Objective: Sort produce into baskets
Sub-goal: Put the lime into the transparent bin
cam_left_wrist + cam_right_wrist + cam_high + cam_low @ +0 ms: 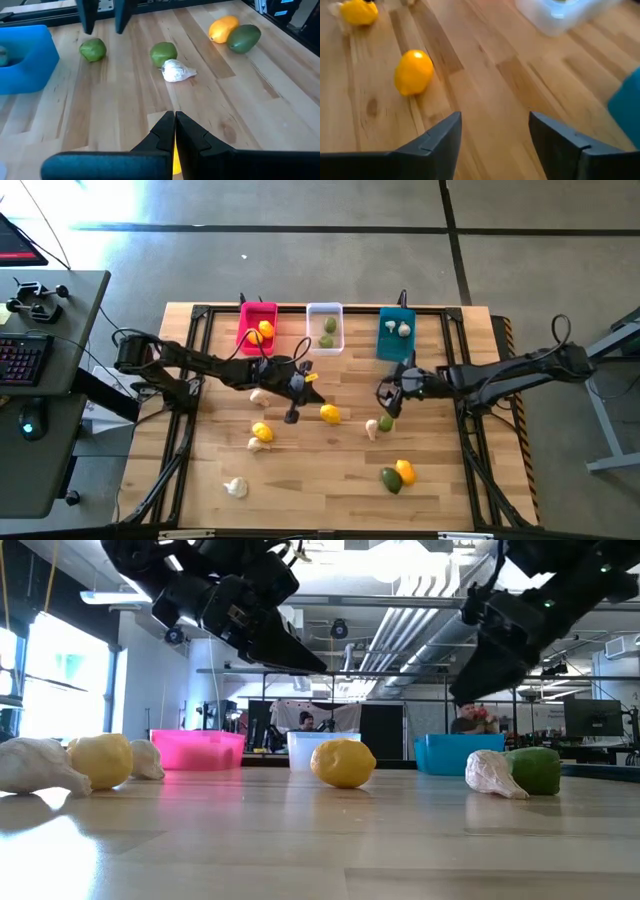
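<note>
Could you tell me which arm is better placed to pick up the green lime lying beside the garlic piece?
Right, probably. The right gripper hangs open just above the round green lime touching the off-white garlic piece; the left gripper, shut, is farther away.

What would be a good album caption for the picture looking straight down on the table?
Two robot arms over a wooden table scattered with toy produce, pink bin, white bin and blue bin behind.

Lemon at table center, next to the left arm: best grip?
Judgement: take the lemon across its narrow middle, from straight above. It lies on its side, long axis level, nothing touching it. The left end effector, shut beside it, must open first.
</note>
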Robot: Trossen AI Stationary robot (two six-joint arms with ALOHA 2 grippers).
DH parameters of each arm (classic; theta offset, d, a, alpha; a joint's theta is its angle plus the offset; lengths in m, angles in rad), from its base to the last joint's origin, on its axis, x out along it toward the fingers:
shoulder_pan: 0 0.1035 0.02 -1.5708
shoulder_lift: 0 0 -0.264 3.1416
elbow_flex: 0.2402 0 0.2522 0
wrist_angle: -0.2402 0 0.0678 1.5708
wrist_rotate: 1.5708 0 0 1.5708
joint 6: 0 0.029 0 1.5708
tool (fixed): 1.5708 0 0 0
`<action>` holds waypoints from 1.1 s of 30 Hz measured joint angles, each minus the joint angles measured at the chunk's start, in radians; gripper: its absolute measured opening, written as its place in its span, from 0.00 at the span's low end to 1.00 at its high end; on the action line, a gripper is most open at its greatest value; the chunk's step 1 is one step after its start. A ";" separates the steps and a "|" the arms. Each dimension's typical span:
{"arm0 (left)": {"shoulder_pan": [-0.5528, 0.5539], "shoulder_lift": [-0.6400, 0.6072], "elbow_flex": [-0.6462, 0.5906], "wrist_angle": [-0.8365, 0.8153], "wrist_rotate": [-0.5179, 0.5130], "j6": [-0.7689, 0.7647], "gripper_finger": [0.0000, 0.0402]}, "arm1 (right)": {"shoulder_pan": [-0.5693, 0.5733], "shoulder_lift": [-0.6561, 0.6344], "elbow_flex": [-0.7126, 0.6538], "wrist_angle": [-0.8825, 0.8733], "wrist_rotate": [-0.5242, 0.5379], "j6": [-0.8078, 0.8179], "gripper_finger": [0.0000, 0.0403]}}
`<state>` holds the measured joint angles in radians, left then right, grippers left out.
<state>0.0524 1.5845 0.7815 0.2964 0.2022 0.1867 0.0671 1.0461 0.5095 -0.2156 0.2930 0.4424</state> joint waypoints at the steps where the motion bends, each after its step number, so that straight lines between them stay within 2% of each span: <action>1: 0.003 0.000 0.000 -0.001 0.000 0.000 0.00 | 0.006 -0.003 0.000 -0.014 0.004 0.013 0.57; 5: 0.017 0.000 0.000 0.001 0.000 0.029 0.00 | 0.028 -0.007 0.000 -0.040 0.006 0.052 0.61; 14: 0.034 0.000 -0.001 0.041 0.021 0.051 0.00 | 0.114 -0.007 0.000 -0.094 -0.026 0.131 0.61; 19: 0.046 0.000 -0.033 0.107 0.058 0.028 0.00 | 0.197 0.014 0.076 -0.251 -0.018 0.182 0.61; 23: 0.047 0.000 -0.050 0.134 0.058 0.027 0.00 | 0.259 0.064 0.159 -0.351 0.030 0.163 0.61; 33: 0.045 0.000 -0.050 0.131 0.057 0.024 0.00 | 0.275 0.276 0.328 -0.530 -0.032 0.178 0.61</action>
<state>0.0978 1.5841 0.7311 0.4277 0.2589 0.2108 0.3420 1.3223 0.8379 -0.7459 0.2606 0.6207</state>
